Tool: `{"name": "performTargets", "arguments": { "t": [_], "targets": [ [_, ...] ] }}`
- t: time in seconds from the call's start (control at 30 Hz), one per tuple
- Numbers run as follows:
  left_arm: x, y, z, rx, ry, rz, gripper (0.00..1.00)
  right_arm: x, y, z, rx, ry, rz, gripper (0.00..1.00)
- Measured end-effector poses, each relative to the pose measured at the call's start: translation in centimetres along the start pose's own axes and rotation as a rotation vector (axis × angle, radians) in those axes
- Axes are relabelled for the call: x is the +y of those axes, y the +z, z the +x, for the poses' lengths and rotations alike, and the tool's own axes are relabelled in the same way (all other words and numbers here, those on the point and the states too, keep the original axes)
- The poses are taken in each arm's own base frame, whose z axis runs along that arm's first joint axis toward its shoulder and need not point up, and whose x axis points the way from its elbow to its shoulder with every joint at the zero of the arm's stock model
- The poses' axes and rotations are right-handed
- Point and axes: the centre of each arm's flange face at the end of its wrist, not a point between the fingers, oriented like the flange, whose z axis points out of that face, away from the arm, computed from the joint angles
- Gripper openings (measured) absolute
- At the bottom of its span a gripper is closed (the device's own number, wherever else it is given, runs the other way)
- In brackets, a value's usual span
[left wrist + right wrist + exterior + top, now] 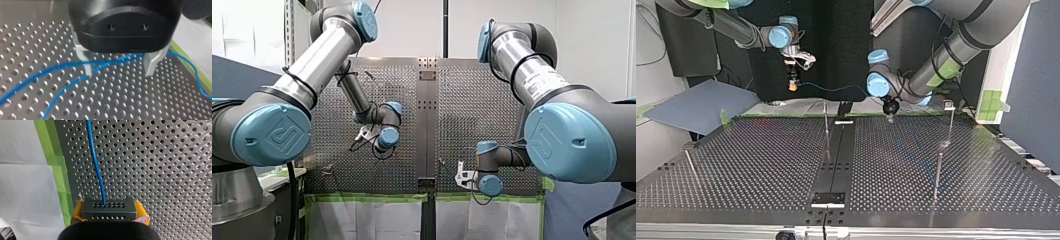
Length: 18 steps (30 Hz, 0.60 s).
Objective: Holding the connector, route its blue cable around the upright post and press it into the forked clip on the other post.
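One perforated table (761,165) carries the work. Two arms reach over it: my left arm (312,70) and my right arm (532,75).

In the top view, three thin posts stand upright on the table:
- a middle post (826,127) near the table's centre line;
- a far post (951,122) at the view's right;
- a near post (937,172) just in front of the far post.

Which post bears the forked clip cannot be told. One rod (690,164) leans at the top view's left.

One blue cable (836,90) spans from hand to hand above the table's far edge, just behind the middle post's top.

The left hand (119,67) is released. Its two fingers (87,67) stand spread just above the table. The cable crosses between them without being pinched.

The right hand (109,215) is clenched on one dark connector (109,206), held between two yellow pads (77,211). The cable leaves the middle of the connector's face and runs ahead over the table.
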Motion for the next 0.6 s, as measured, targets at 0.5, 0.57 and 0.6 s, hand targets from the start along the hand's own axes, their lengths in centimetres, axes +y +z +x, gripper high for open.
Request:
{"name": "performTargets", "arguments": {
  "t": [0.5,0.57,0.6],
  "targets": [
    [-0.9,-0.1,0.7,0.005,-0.092,0.021,1.00,0.0,0.0,0.0,0.003,0.001,0.001,0.00],
    [-0.7,0.0,0.8,0.012,-0.105,0.015,1.00,0.0,0.0,0.0,0.003,0.001,0.001,0.00],
    [-0.7,0.0,0.9,0.014,-0.111,0.013,1.00,0.0,0.0,0.0,0.003,0.001,0.001,0.00]
  ]
}}
